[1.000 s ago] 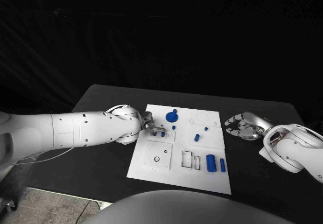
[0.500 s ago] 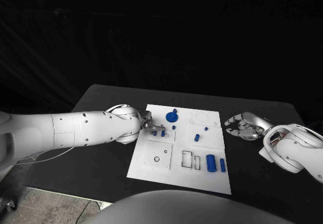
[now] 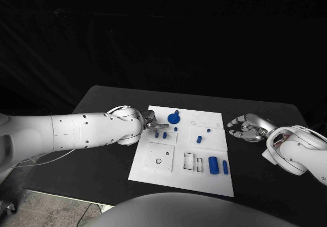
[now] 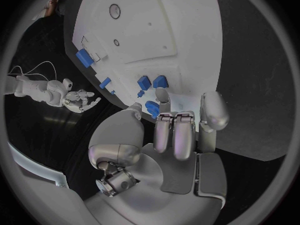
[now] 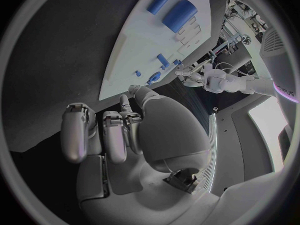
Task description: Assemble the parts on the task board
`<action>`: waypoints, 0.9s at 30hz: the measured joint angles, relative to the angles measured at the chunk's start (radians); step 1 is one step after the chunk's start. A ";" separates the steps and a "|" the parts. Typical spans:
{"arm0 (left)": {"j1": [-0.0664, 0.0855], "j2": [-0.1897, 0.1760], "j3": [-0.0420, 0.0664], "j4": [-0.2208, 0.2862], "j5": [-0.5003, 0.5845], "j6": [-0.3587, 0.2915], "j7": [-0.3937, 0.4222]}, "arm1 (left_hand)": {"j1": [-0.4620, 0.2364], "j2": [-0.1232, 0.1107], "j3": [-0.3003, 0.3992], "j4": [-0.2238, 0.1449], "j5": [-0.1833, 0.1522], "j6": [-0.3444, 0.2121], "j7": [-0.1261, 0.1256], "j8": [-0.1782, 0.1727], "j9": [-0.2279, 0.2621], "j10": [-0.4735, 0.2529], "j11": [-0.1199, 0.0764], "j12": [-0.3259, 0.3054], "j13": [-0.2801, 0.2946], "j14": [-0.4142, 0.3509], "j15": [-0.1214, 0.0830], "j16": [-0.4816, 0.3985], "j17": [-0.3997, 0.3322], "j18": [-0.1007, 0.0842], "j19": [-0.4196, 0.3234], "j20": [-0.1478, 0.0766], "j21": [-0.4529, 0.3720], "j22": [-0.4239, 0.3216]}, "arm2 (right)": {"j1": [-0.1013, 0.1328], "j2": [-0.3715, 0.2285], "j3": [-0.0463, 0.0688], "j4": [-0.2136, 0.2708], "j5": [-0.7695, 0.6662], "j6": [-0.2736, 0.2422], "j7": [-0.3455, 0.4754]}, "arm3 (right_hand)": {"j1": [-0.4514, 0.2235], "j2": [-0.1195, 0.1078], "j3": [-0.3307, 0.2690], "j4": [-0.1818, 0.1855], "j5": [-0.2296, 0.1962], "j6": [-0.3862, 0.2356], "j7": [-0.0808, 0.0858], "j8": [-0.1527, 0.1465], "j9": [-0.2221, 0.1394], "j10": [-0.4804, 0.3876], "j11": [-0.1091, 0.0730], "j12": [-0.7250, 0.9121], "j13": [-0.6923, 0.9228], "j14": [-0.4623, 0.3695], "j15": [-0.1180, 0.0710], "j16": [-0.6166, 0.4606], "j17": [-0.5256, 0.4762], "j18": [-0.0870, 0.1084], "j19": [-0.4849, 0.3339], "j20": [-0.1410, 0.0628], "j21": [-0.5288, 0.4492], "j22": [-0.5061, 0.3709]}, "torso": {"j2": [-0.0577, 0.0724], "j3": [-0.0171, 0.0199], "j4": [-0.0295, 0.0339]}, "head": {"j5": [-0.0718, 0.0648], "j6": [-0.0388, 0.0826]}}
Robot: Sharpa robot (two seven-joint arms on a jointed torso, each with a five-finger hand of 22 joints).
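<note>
The white task board (image 3: 167, 163) lies flat in the middle of the black desk (image 3: 102, 156), its long side running away from the robot. Blue parts are scattered over it: a round blue part with a knob (image 3: 174, 117) stands near the far edge, two small blue pegs (image 3: 160, 135) sit side by side just below it on the left half, a tiny blue piece (image 3: 176, 128) lies between them and the round one, and a short slanted blue peg (image 3: 199, 139) rests toward the middle right. Nearer the robot, a thick blue cylinder (image 3: 214, 165) and a thinner blue bar (image 3: 225, 167) lie side by side close to the board's right edge, next to two empty rectangular slots (image 3: 194, 163).

The left hand (image 3: 151, 124) hovers over the board's far left corner, right beside the two small pegs. From behind its wrist, its fingers (image 4: 175, 135) are curled forward with their tips just above the pegs (image 4: 152, 82); I see nothing held in them, though whether a fingertip touches a peg I cannot tell.

The right hand (image 3: 246, 127) sits off the board's right edge over the bare desk, its fingers (image 5: 112, 135) curled loosely inward around nothing, well apart from every blue part.
</note>
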 measured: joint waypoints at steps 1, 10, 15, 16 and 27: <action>0.001 -0.002 0.000 0.002 0.000 -0.004 0.002 | 0.007 0.007 -0.006 -0.001 0.010 0.000 0.000 0.000 0.001 0.000 0.000 0.000 0.000 0.000 0.000 0.000 0.000 0.000 0.000 0.000 0.000 0.000 | 0.000 0.001 0.000 0.000 0.000 0.000 0.000 | 0.000 0.000 0.003 -0.003 0.000 0.000 0.000 0.000 0.000 0.000 0.000 0.000 0.000 0.000 0.000 0.000 0.000 0.000 0.000 0.000 0.000 0.000 | 0.000 0.0005 -0.0002 | 0.000 0.000; 0.046 -0.009 0.012 0.008 -0.027 -0.036 0.013 | 0.123 -0.018 -0.049 -0.002 0.082 -0.050 -0.001 -0.005 0.004 0.000 0.000 0.000 0.000 0.000 0.000 0.000 0.000 0.000 0.000 0.000 -0.012 0.000 | 0.000 0.002 0.000 -0.001 0.001 -0.011 0.006 | 0.004 0.004 0.005 0.000 0.004 0.004 0.004 0.000 0.000 0.000 0.000 0.000 0.000 0.000 0.000 0.000 0.000 0.000 0.000 0.000 0.000 0.001 | -0.001 0.0006 -0.0016 | -0.006 0.000; 0.066 0.004 0.013 0.002 -0.076 -0.054 0.045 | 0.299 -0.041 -0.032 -0.020 0.155 -0.178 0.033 -0.064 -0.020 -0.035 0.026 -0.084 0.000 -0.003 0.021 -0.032 0.000 0.012 -0.061 0.016 -0.091 0.000 | 0.000 0.000 0.000 0.001 0.003 -0.020 0.012 | 0.004 0.004 0.007 -0.001 0.006 0.004 0.004 0.000 -0.001 0.000 0.000 0.000 0.000 0.000 0.000 0.000 0.000 0.000 0.000 0.000 0.000 0.001 | 0.000 0.0001 -0.0029 | -0.011 0.000; 0.068 0.008 0.011 -0.001 -0.084 -0.055 0.059 | 0.353 -0.044 -0.016 -0.035 0.170 -0.215 0.042 -0.082 -0.032 -0.132 0.033 -0.169 0.001 -0.065 0.030 -0.095 0.000 0.025 -0.108 0.023 -0.143 0.000 | 0.000 -0.001 0.000 0.001 0.003 -0.022 0.013 | 0.004 0.004 0.008 -0.003 0.010 0.004 0.004 0.000 -0.001 0.000 0.000 0.000 0.000 0.000 0.000 0.000 0.000 0.000 0.000 0.000 0.000 0.001 | 0.000 -0.0001 -0.0035 | -0.012 0.000; 0.054 0.069 0.002 -0.072 -0.253 -0.021 0.339 | 0.679 -0.191 0.229 -0.012 0.005 -0.257 0.057 -0.306 -0.425 -0.716 0.076 -1.018 -0.601 -0.412 0.058 -0.544 -0.356 0.020 -0.051 0.064 -0.048 0.001 | 0.000 -0.017 0.000 0.019 0.007 -0.037 0.024 | 0.004 0.004 0.008 -0.003 0.014 0.004 0.004 0.000 -0.001 0.000 0.000 0.000 0.000 -0.004 0.004 0.000 0.000 0.000 0.000 0.000 0.000 0.001 | 0.005 -0.0018 -0.0063 | -0.025 0.000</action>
